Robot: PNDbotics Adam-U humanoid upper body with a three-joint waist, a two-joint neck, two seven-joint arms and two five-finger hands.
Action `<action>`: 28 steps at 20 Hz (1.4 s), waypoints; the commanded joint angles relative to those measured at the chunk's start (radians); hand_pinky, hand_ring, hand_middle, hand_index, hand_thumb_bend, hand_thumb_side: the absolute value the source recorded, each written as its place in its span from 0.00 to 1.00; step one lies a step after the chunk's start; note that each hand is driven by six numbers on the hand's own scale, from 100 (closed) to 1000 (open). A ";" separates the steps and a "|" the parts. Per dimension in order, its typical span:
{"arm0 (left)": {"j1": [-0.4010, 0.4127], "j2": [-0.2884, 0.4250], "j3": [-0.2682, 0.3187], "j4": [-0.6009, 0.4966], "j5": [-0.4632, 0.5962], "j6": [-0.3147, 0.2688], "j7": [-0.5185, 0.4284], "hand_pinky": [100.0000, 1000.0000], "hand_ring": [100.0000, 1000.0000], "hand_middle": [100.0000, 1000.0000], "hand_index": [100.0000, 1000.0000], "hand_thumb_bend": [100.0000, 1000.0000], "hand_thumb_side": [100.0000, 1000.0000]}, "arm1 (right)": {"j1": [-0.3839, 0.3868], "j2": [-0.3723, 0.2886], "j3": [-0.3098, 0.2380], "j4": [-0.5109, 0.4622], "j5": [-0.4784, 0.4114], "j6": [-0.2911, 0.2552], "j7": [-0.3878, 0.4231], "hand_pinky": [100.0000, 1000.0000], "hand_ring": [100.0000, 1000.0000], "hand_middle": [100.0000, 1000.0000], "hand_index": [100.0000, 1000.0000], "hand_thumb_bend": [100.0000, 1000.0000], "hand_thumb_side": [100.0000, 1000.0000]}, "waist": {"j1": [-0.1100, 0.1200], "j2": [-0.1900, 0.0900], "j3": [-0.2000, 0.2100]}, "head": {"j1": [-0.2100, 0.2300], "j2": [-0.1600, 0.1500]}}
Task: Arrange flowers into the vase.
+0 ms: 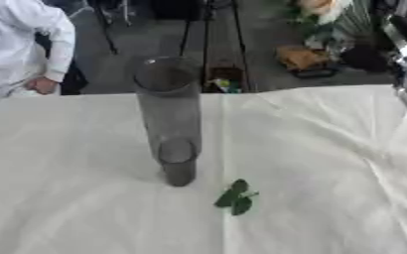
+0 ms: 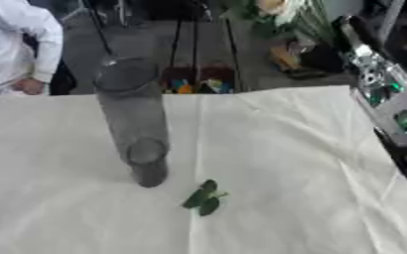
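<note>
On white cloth [image 1: 328, 149] | vase [image 1: 170, 119] upright, mouth up | leaf sprig [image 1: 235, 197] beside base | hand in view

The right arm [image 2: 379, 74] slants along the right edge, hand in view.

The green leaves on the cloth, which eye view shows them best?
The left eye view: the green leaves lie right of the vase's base, and a thin stem shows. The right eye view shows the same cluster, shifted left.
</note>
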 commanded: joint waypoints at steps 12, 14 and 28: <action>-0.021 0.030 -0.008 -0.016 0.008 0.001 -0.012 0.76 0.95 0.90 0.96 0.00 1.00 | -0.136 0.074 -0.033 -0.070 -0.263 -0.130 -0.190 0.00 0.00 0.00 0.00 0.21 0.35 | -0.010 -0.029 0.021 | -0.004 0.007; -0.022 0.032 -0.008 -0.016 0.009 0.000 -0.013 0.76 0.95 0.90 0.96 0.00 1.00 | -0.158 0.082 -0.031 -0.071 -0.292 -0.149 -0.214 0.00 0.00 0.00 0.00 0.20 0.34 | -0.013 -0.028 0.026 | -0.003 0.008; -0.035 0.040 -0.021 -0.016 0.015 0.001 -0.027 0.76 0.95 0.90 0.96 0.00 1.00 | -0.304 0.152 -0.031 -0.039 -0.466 -0.189 -0.309 0.00 0.00 0.00 0.00 0.19 0.34 | -0.037 -0.032 0.059 | 0.004 0.012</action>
